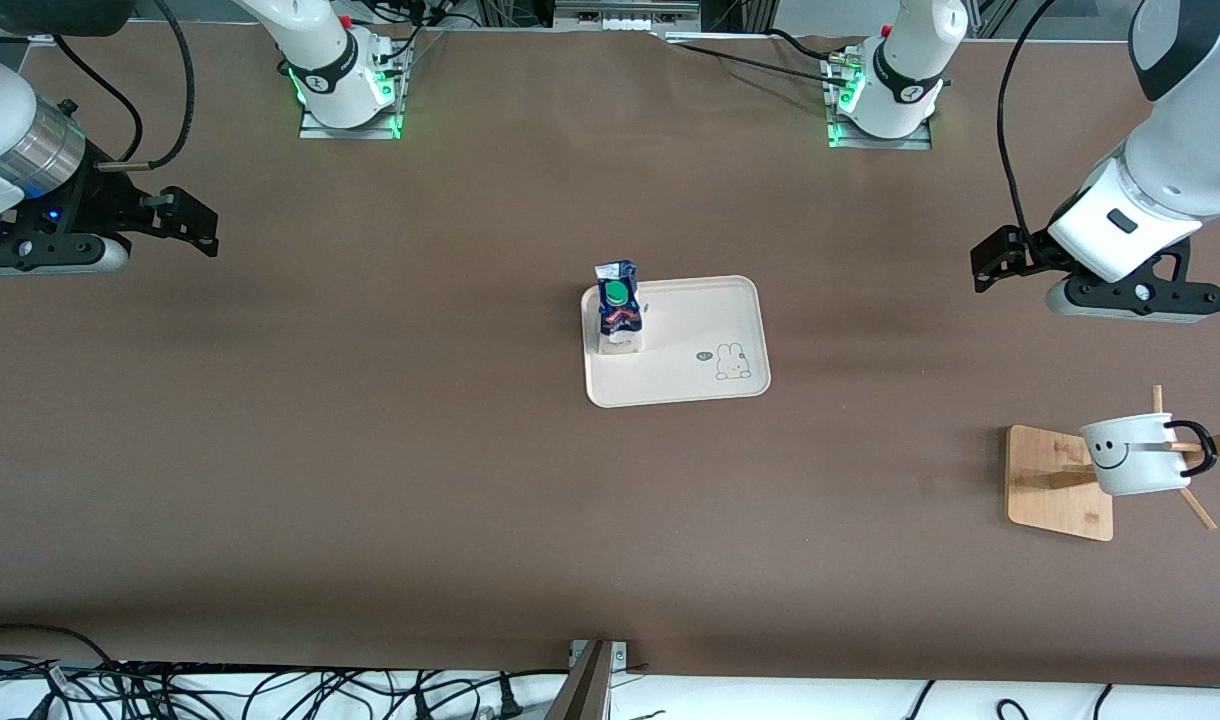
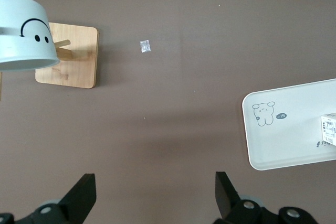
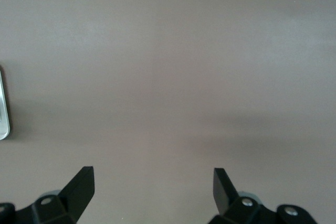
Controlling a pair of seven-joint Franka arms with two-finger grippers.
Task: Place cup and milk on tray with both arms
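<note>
The milk (image 1: 618, 315), a dark-blue and white carton with a green cap, stands upright on the cream tray (image 1: 705, 335), at the tray's end toward the right arm. The cup (image 1: 1135, 455), white with a black smiley and black handle, hangs tilted on a peg of a wooden rack (image 1: 1055, 480) toward the left arm's end. My left gripper (image 1: 990, 265) hovers open and empty over bare table between tray and rack. In the left wrist view, my left gripper (image 2: 156, 192) has the cup (image 2: 23, 35), the tray (image 2: 283, 135) and the milk's base (image 2: 328, 129) ahead of it. My right gripper (image 1: 195, 220) hovers open and empty over the table at the right arm's end.
The rack has a flat wooden base (image 2: 73, 56) and slanting pegs. A small pale scrap (image 2: 145, 46) lies on the brown table near it. The right wrist view holds my right gripper (image 3: 153, 190) over brown table, with a sliver of the tray (image 3: 3, 114). Cables run along the table's front edge (image 1: 270, 690).
</note>
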